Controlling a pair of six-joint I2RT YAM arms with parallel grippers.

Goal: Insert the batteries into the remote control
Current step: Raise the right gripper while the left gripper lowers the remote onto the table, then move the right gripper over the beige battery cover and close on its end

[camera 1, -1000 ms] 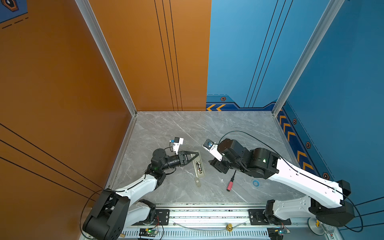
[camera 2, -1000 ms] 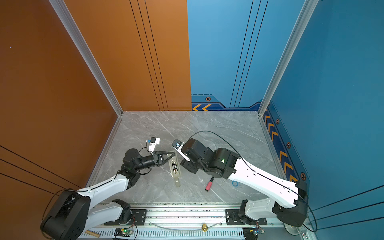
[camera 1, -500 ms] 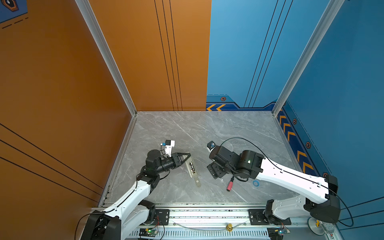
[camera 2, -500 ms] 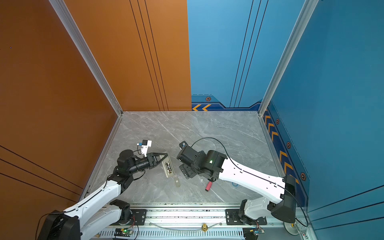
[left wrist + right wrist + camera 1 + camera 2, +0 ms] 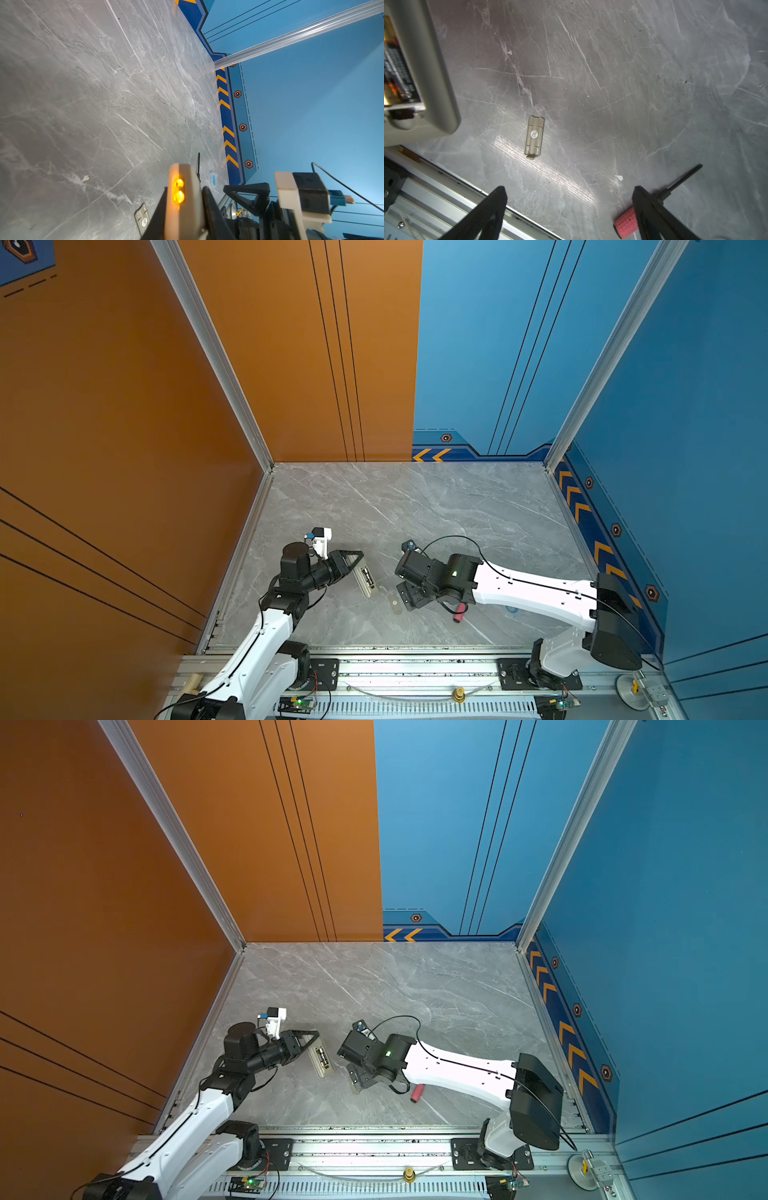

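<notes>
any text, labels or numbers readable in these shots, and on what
No text can be read.
battery cover: round white sticker with dark print, too small to read.
batteries in the remote control: rows of print on the dark wrap, blurred.
blue wall trim: orange chevrons and hexagon marks, no words.

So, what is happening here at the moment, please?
The left gripper is shut on one end of the remote control, holding it with its back up. The batteries already sit in its open recess. The right gripper hangs open and empty over the small battery cover, which lies loose on the table. A pink-handled screwdriver lies beside that gripper, untouched. The cover is not yet back on.
</notes>
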